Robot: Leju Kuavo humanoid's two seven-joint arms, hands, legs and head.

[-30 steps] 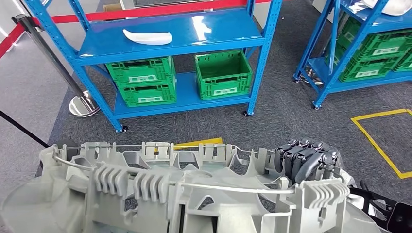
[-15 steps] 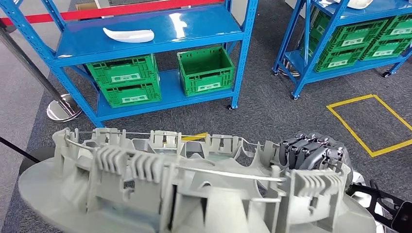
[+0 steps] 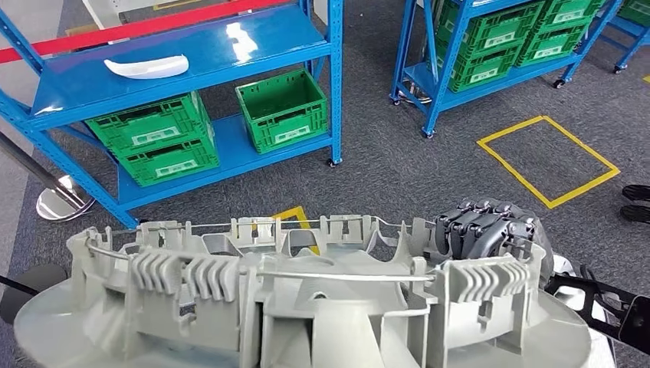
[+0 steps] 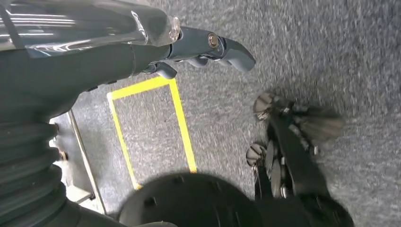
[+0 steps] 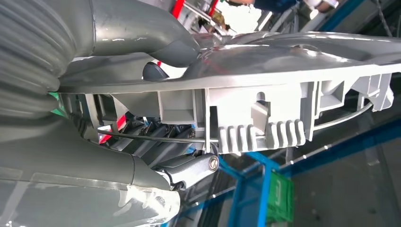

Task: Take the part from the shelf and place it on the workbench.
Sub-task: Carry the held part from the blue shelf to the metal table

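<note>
A large grey moulded plastic part (image 3: 306, 307) with ribs, clips and a thin metal wire spans the lower head view, carried above the carpet. My right hand (image 3: 487, 230) grips its right end, dark fingers curled over the far rim. In the right wrist view the fingers (image 5: 156, 142) wrap under the part (image 5: 265, 109) and the thumb lies on its smooth face. My left hand (image 4: 189, 47) hangs over the grey carpet, fingers loosely extended and holding nothing.
Ahead left stands a blue shelf (image 3: 176, 57) bearing a white curved piece (image 3: 146, 67), with green crates (image 3: 283, 107) on its lower level. A second blue rack (image 3: 490, 38) stands ahead right. A yellow floor square (image 3: 548, 157), a stanchion base (image 3: 57, 203) and someone's dark shoes (image 3: 636, 203) are nearby.
The whole picture has shifted: shelves slid left and the second rack and yellow square came toward the centre, so the camera turned right. My right hand still grips the part.
</note>
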